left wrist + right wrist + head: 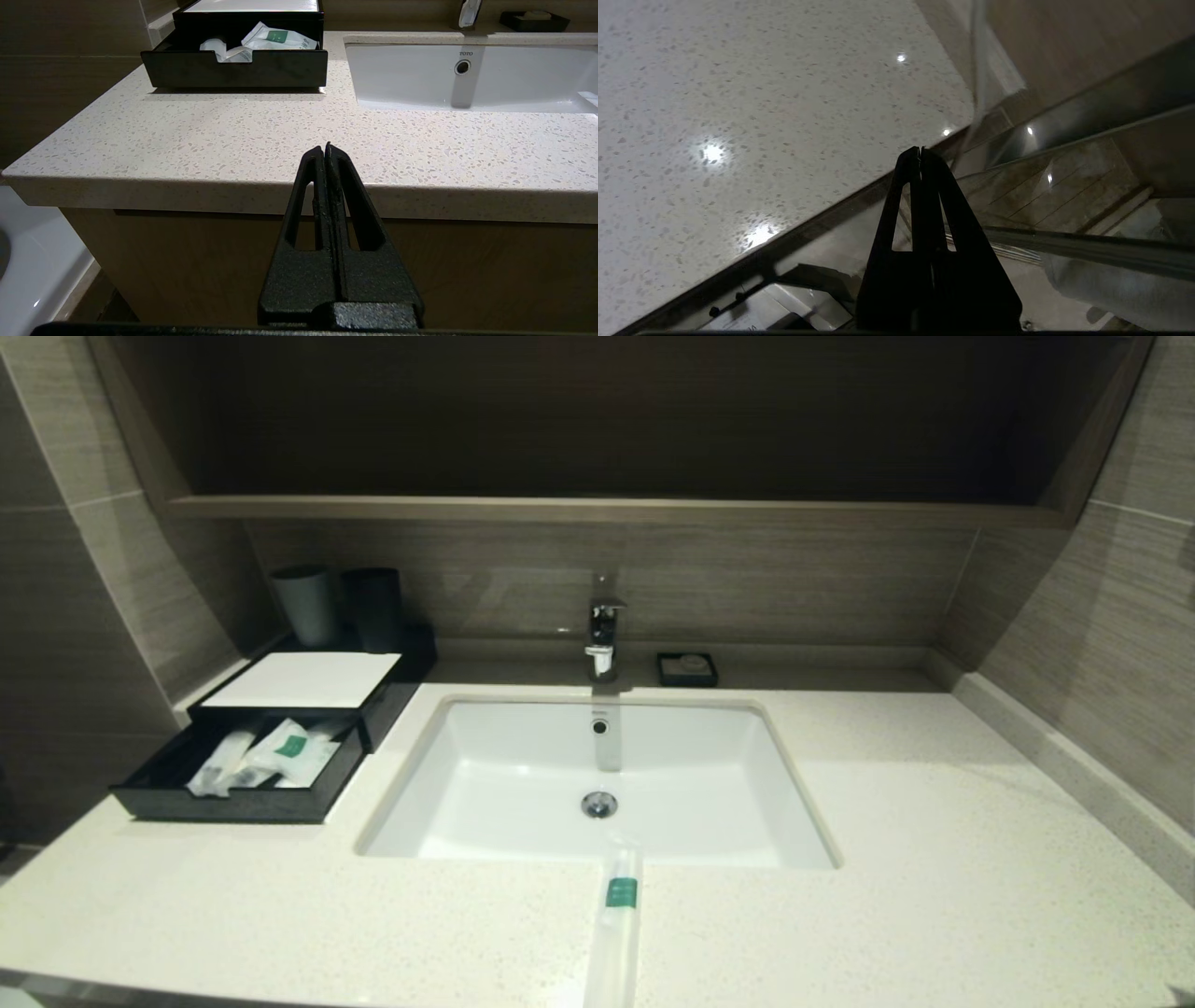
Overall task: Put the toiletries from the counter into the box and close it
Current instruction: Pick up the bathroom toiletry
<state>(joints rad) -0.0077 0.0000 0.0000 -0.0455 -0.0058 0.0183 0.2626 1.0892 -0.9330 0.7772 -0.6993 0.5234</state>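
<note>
The black box (280, 747) with a white top panel stands at the counter's (934, 859) back left, its front drawer pulled out. Sachets with a green label (280, 751) lie in the drawer; they also show in the left wrist view (266, 41). One long translucent sachet (618, 919) with a green band lies on the counter in front of the sink, reaching the front edge. My left gripper (325, 147) is shut and empty, in front of the counter's front edge. My right gripper (920, 150) is shut and empty, off the counter's right front edge. Neither gripper shows in the head view.
A white sink basin (523, 803) with a chrome tap (602, 635) sits mid-counter. Two dark cups (341, 607) stand behind the box. A small black soap dish (687, 669) sits at the back. Walls close in on both sides.
</note>
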